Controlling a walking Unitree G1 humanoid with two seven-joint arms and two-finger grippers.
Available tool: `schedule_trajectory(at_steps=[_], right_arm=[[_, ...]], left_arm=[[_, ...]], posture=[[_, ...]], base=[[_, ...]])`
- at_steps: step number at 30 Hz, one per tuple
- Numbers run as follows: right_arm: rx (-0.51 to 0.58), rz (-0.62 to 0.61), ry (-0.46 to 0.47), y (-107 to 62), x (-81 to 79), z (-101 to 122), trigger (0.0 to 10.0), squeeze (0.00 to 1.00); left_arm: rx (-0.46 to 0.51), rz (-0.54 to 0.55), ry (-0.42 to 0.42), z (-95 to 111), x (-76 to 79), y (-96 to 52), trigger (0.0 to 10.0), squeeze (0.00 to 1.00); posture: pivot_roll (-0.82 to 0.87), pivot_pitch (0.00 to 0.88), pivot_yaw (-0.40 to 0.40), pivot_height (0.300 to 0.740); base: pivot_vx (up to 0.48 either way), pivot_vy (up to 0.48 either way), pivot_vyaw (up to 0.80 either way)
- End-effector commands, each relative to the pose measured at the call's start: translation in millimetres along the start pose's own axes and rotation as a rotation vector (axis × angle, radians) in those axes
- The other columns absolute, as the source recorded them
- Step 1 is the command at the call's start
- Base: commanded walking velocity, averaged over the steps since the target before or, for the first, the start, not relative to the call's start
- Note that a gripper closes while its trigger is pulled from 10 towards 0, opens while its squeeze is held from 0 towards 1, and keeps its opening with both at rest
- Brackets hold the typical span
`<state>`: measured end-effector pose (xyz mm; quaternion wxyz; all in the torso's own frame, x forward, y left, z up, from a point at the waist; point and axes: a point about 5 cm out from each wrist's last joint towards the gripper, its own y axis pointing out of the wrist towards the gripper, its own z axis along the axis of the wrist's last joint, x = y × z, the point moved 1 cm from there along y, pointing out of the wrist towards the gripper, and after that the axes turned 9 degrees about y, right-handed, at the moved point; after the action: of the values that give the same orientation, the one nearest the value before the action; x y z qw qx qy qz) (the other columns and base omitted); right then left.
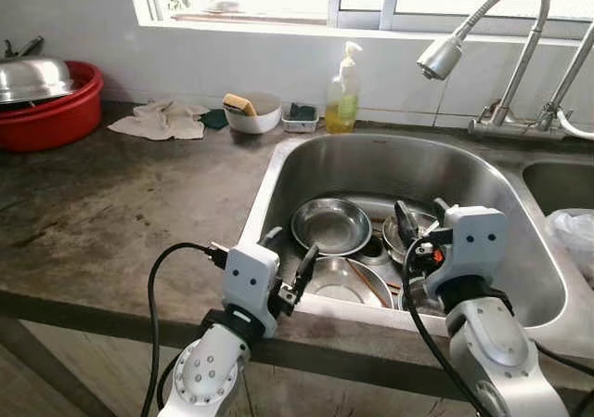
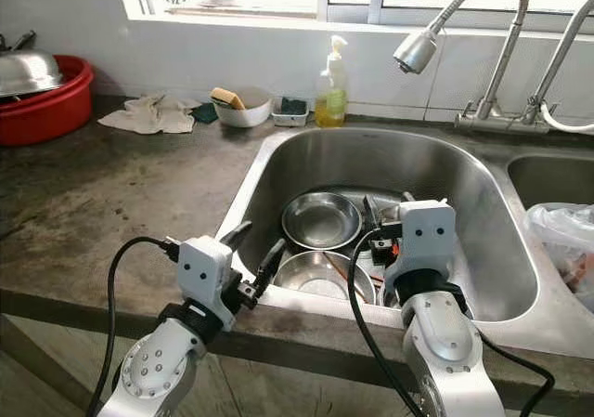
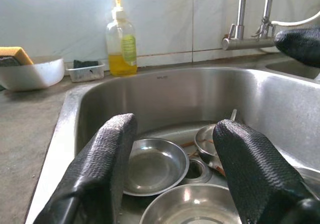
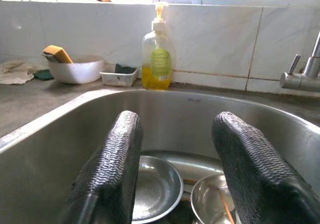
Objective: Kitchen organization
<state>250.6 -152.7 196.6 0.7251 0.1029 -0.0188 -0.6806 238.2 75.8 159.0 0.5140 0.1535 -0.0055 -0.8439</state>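
The steel sink (image 1: 278,171) holds several steel dishes: a shallow bowl (image 1: 331,224) in the middle, a bigger bowl (image 1: 339,282) near the front wall, and a small bowl (image 1: 397,239) to the right with brown utensils beside it. My left gripper (image 1: 290,254) hovers open above the sink's front rim, pointing over the front bowl (image 3: 190,206). My right gripper (image 1: 419,217) is open too, held over the sink's front right above the small bowl (image 4: 212,199). Nothing is between either pair of fingers.
A yellow soap bottle (image 1: 342,92), a white bowl with a sponge (image 1: 252,112) and a small tray (image 1: 302,117) stand behind the sink. The faucet head (image 1: 441,57) hangs over the basin. A cloth (image 1: 162,120) and a red basin (image 1: 51,110) lie far left, a plastic bag (image 1: 575,236) right.
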Motion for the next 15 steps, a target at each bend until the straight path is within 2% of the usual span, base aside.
schedule_trajectory(at_steps=[1,5,14,15], right_arm=[[0.056,0.002,-0.002,3.2,-2.6,9.8,10.0,0.0],[0.066,-0.006,-0.004,8.0,-1.9,11.5,10.0,0.0],[0.059,-0.017,-0.006,14.1,-5.9,9.8,10.0,0.0],[0.059,-0.016,-0.006,14.2,-6.1,9.7,10.0,0.0]], left_arm=[[-0.001,0.0,0.002,0.2,0.9,0.1,10.0,0.0],[0.001,0.004,-0.001,0.7,0.9,1.2,10.0,0.0],[-0.003,0.0,0.0,1.5,2.9,2.5,10.0,0.0],[-0.003,0.0,0.001,1.5,2.9,2.6,10.0,0.0]], posture=[[0.03,0.0,-0.034,0.74],[0.03,0.0,-0.039,0.74],[0.04,0.0,-0.042,0.74],[0.04,0.0,-0.042,0.74]], base=[[0.0,0.476,0.0],[0.0,0.474,0.7],[0.0,0.0,0.8],[0.0,0.465,0.8]])
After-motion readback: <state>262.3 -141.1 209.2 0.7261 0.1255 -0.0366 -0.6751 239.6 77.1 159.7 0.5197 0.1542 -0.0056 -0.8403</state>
